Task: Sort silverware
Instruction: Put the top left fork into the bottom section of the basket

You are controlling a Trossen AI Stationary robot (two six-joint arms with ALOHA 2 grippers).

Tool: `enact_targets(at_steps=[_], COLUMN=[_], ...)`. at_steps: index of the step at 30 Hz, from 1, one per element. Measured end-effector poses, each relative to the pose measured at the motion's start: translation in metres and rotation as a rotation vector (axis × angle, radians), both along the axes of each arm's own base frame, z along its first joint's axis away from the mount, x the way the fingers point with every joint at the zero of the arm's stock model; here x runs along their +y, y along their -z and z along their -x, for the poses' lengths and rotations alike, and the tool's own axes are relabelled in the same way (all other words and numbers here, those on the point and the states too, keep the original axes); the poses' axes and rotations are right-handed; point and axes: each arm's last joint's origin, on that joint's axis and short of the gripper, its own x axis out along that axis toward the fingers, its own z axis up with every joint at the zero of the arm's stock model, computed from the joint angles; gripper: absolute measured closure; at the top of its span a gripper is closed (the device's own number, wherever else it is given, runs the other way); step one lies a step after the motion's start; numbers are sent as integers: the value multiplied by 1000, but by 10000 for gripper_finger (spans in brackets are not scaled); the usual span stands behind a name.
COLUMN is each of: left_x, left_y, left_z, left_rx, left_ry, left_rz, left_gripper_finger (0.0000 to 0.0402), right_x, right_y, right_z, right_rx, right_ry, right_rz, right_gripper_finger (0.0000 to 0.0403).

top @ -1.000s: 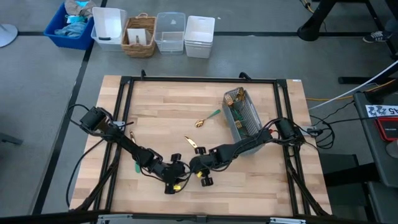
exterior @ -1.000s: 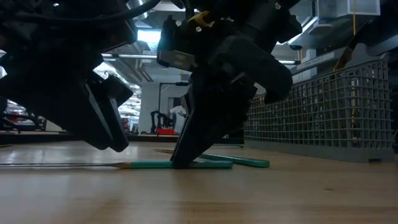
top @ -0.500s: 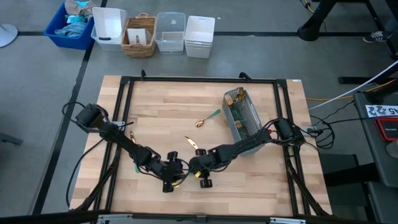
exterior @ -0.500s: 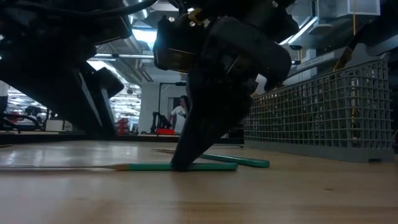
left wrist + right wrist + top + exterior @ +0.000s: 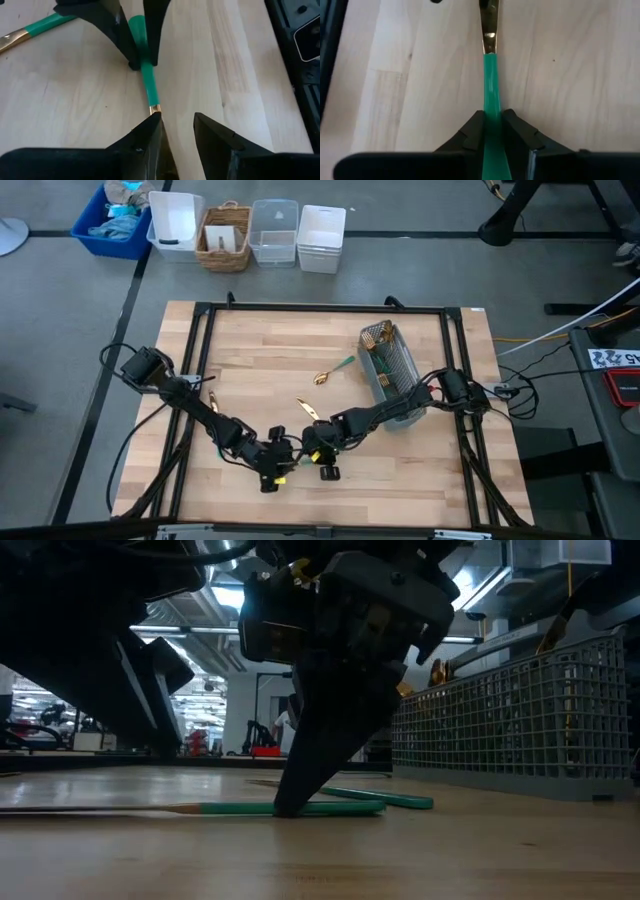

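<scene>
Down near the front edge of the worktop (image 5: pixel 250 360), the right hand (image 5: pixel 308 451) pinched the teal handle of one utensil (image 5: pixel 490 85), its two fingers (image 5: pixel 472 132) pressed against either side while the piece lay flat on the wood. Its gold head pointed toward the left hand (image 5: pixel 272 472), which sat just beside it with fingers (image 5: pixel 145 135) spread, both tips held above the gold end. Farther back, a spoon (image 5: pixel 334 370) and another gold-headed piece (image 5: pixel 309 411) lay loose on the boards, well apart from each other. More silverware (image 5: pixel 377 333) stood in the grey mesh caddy (image 5: pixel 392 370) toward the right side.
</scene>
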Motion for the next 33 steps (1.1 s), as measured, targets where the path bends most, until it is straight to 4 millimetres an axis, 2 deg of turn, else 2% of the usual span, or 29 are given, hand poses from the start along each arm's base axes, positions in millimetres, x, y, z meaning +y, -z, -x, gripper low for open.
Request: enact_targets(at_steps=[9, 18, 33], left_x=[-3, -4, -18], left_y=[0, 0, -1], left_z=[2, 2, 13], left_rx=[-11, -17, -79], left_ry=[-1, 1, 99], left_rz=[-8, -21, -184], left_gripper_finger=[293, 293, 293], right_x=[-8, -11, -11], right_y=[-1, -1, -1], right_z=[-2, -3, -3], right_rx=[44, 47, 45], right_ry=[-1, -1, 0], right_rz=[-106, -117, -115], right_gripper_finger=[341, 340, 340])
